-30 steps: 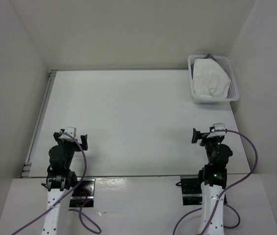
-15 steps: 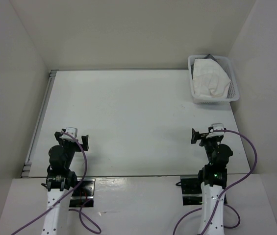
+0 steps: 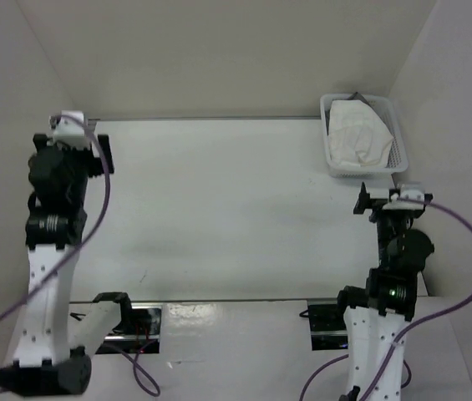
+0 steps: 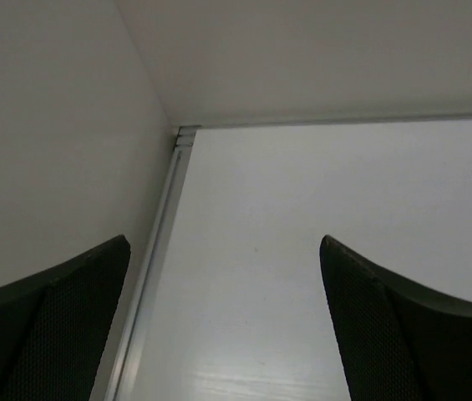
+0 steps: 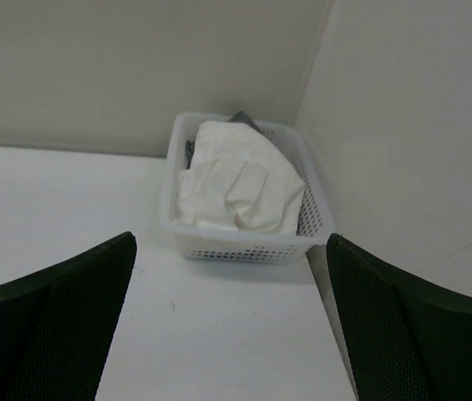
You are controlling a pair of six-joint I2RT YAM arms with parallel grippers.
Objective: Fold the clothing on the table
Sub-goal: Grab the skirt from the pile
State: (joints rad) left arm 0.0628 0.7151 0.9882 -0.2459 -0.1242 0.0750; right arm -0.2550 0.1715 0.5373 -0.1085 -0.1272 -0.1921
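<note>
you see the clothing (image 5: pixel 240 180) lying crumpled inside the basket (image 5: pixel 244 249), which stands on the table (image 3: pixel 236 209). a grey piece (image 5: pixel 245 119) shows behind it in the same basket. your right gripper (image 5: pixel 231 241) is spread wide and empty, in front of the basket and apart from it. your left gripper (image 4: pixel 223 244) is also spread wide and empty, well apart from the basket, across the table from it.

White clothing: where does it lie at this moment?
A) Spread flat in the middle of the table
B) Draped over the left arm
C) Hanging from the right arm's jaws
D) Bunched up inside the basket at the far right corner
D: the white clothing sits crumpled inside the basket, as both the top view and the right wrist view show.
</note>
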